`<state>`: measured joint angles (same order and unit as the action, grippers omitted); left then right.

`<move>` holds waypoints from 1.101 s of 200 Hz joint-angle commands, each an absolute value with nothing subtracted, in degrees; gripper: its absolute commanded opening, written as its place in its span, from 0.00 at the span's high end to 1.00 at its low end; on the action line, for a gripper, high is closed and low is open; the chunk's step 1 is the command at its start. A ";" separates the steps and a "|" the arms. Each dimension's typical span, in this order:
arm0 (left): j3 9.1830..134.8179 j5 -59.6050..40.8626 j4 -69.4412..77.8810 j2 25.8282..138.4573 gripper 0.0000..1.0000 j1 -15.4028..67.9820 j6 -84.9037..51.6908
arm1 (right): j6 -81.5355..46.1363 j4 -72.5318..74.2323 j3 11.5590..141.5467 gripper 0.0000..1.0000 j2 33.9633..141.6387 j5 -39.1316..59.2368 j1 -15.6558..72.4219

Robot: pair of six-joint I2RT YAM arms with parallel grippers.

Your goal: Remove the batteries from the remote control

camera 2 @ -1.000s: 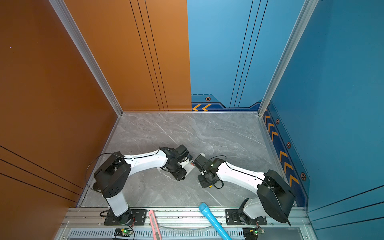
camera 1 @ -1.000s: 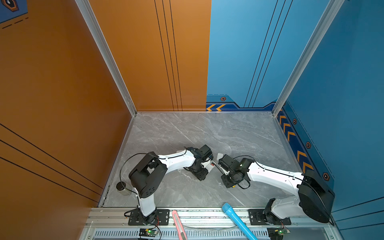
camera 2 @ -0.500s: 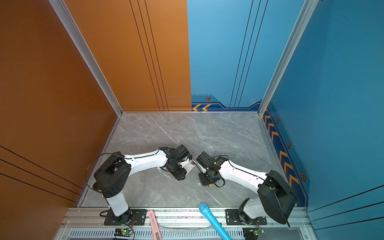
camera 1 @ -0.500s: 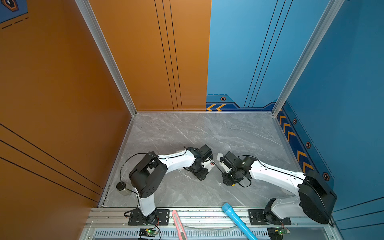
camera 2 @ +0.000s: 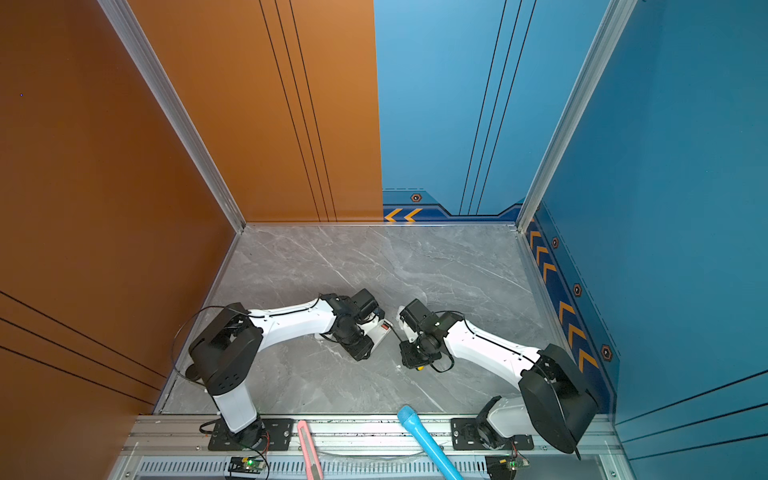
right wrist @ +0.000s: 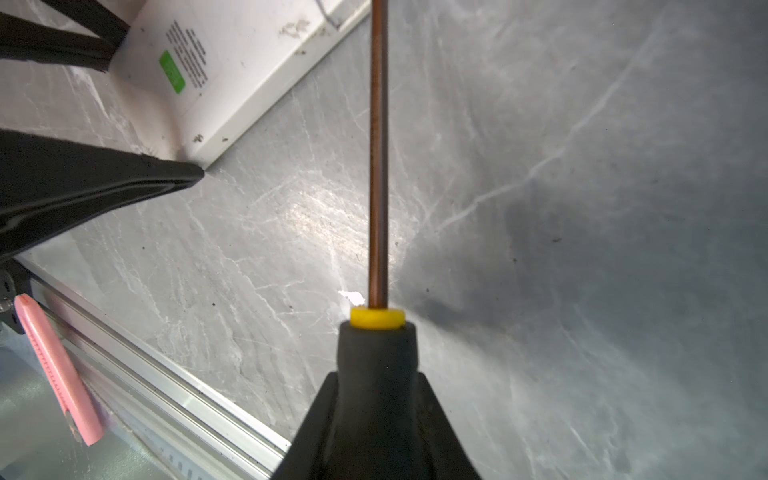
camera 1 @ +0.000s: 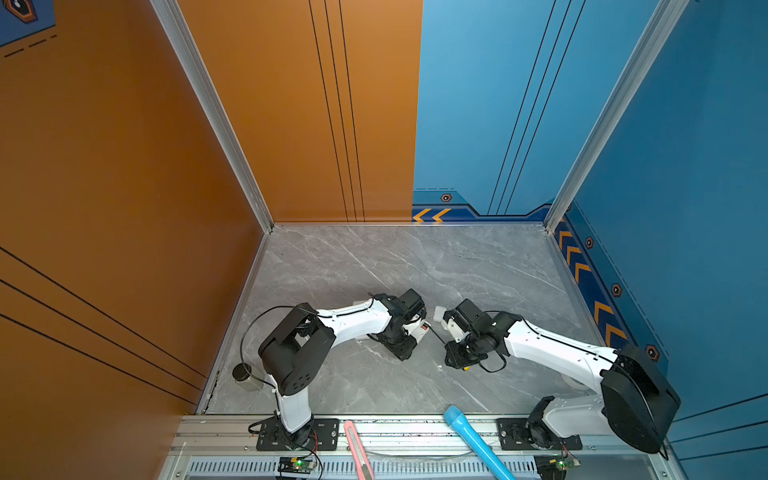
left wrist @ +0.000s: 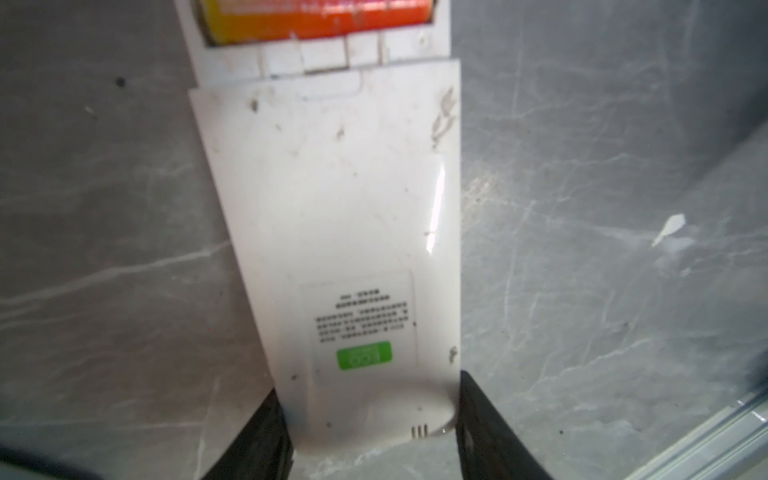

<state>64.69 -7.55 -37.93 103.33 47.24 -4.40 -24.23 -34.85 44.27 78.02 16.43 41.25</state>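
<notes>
The white remote control (left wrist: pixel 340 232) lies back-up on the grey marble table. My left gripper (left wrist: pixel 370 415) is shut on its rounded end, a black finger against each side. At the far end of the remote the compartment is uncovered, and a red-orange and yellow battery (left wrist: pixel 316 16) lies in it. My right gripper (right wrist: pixel 376 399) is shut on the black-and-yellow handle of a screwdriver (right wrist: pixel 376 353). In both top views the screwdriver shaft (camera 1: pixel 437 336) (camera 2: pixel 397 334) points at the open end of the remote control (camera 1: pixel 419 332) (camera 2: pixel 380 332). Its tip is out of the right wrist view.
On the aluminium rail (camera 1: pixel 415 428) at the front edge lie a pink utility knife (camera 1: pixel 357 449) and a light blue tube (camera 1: pixel 473 440). A small metal cylinder (camera 1: pixel 245 376) stands by the left wall. Bare tabletop stretches behind both arms.
The right arm's wrist has shifted slightly toward the back, with the screwdriver still pointed at the remote. The left arm and the remote have not moved.
</notes>
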 commanded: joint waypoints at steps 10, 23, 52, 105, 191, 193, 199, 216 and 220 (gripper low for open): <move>62.93 -12.90 -33.31 108.85 0.89 48.07 2.31 | -23.25 -18.31 45.62 1.00 76.56 17.23 40.52; 62.97 -12.76 -33.31 108.92 0.89 48.07 2.22 | -23.12 -18.87 45.46 1.00 76.35 17.39 40.45; 63.01 -12.44 -33.31 109.05 0.89 48.05 2.20 | -23.29 -19.50 45.27 1.00 75.88 17.94 40.51; 63.04 -12.06 -33.32 109.27 0.89 48.08 2.02 | -23.30 -21.21 45.62 1.00 74.12 17.71 40.52; 63.32 -11.28 -33.36 108.86 0.89 48.08 1.76 | -23.61 -25.36 45.00 1.00 73.58 15.97 36.58; 63.34 -11.26 -33.32 108.89 0.89 48.08 1.78 | -23.57 -25.50 45.04 1.00 73.50 15.99 36.48; 63.45 -11.25 -33.38 108.82 0.89 48.08 1.76 | -23.55 -25.91 44.96 1.00 73.18 15.67 36.11; 63.50 -11.01 -33.40 108.66 0.89 48.25 1.85 | -23.63 -26.77 44.57 1.00 72.23 15.98 35.04; 63.53 -10.99 -33.40 108.66 0.89 48.33 1.86 | -23.63 -27.07 44.63 1.00 72.04 16.03 34.93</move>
